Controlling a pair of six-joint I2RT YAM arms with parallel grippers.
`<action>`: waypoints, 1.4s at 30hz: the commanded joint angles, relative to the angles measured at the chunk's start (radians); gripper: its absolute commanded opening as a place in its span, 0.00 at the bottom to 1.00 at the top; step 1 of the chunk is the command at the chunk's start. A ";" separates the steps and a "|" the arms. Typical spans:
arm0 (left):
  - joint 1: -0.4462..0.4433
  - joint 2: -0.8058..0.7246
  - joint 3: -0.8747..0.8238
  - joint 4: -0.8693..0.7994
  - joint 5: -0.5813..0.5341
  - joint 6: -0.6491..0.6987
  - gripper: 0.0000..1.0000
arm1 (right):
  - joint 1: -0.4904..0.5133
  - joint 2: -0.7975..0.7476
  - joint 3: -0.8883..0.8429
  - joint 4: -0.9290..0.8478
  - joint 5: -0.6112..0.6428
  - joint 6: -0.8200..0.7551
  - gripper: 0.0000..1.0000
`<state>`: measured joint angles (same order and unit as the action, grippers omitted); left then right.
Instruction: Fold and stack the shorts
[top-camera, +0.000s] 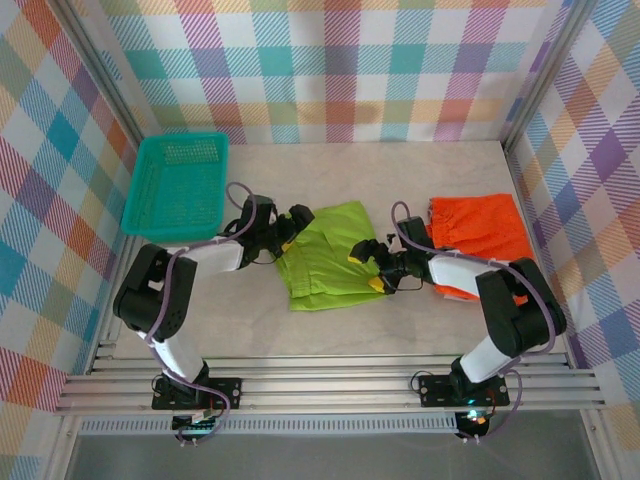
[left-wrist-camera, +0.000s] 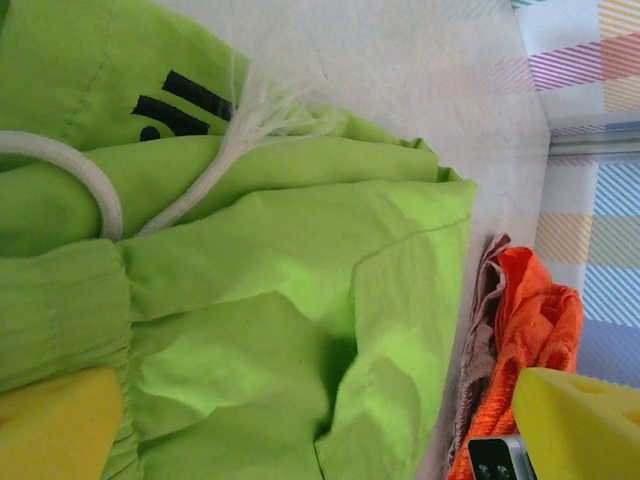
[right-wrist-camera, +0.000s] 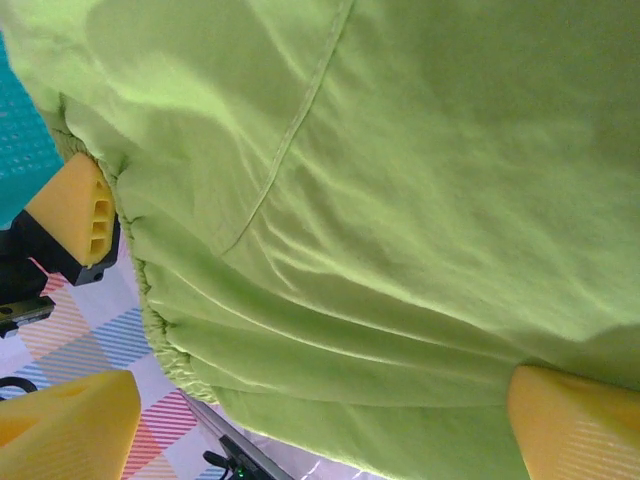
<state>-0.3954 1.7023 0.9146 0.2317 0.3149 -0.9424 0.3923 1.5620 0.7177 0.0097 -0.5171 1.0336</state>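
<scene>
Top external showed the lime green shorts (top-camera: 330, 255) lying roughly folded at the middle of the tabletop (top-camera: 400, 330). The orange shorts (top-camera: 480, 235) lay at their 3 o'clock and the teal basket (top-camera: 180, 195) at their 10 o'clock. The left pincer (top-camera: 288, 232) sat at the green cloth's 9 o'clock edge and the right pincer (top-camera: 367, 268) at its 3 o'clock edge, both with fingers spread apart. Left wrist showed the left pincer (left-wrist-camera: 315, 430) wide apart over the lime green shorts (left-wrist-camera: 300, 300), whose white drawstring (left-wrist-camera: 70, 170) looped at 10 o'clock. At 4 o'clock the orange shorts (left-wrist-camera: 535, 320) lay on a strip of dusty pink shorts (left-wrist-camera: 482, 320). Right wrist showed the right pincer (right-wrist-camera: 320, 430) also apart, with the lime green shorts (right-wrist-camera: 400, 200) spread between its yellow fingers (right-wrist-camera: 575, 420) and the teal basket (right-wrist-camera: 20, 140) at 9 o'clock.
</scene>
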 joint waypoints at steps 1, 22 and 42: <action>0.008 -0.157 0.005 -0.076 0.032 0.040 1.00 | 0.002 -0.083 0.042 -0.056 0.003 -0.042 0.95; -0.240 -0.206 -0.346 0.101 -0.041 -0.101 1.00 | -0.062 0.104 0.554 -0.317 0.028 -0.235 0.99; -0.179 -0.364 -0.467 -0.223 -0.056 0.070 1.00 | -0.073 0.288 0.608 -0.676 0.097 -0.771 0.93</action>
<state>-0.6003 1.3281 0.4850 0.1726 0.2718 -0.9142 0.3237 1.8359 1.3464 -0.6209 -0.3904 0.3340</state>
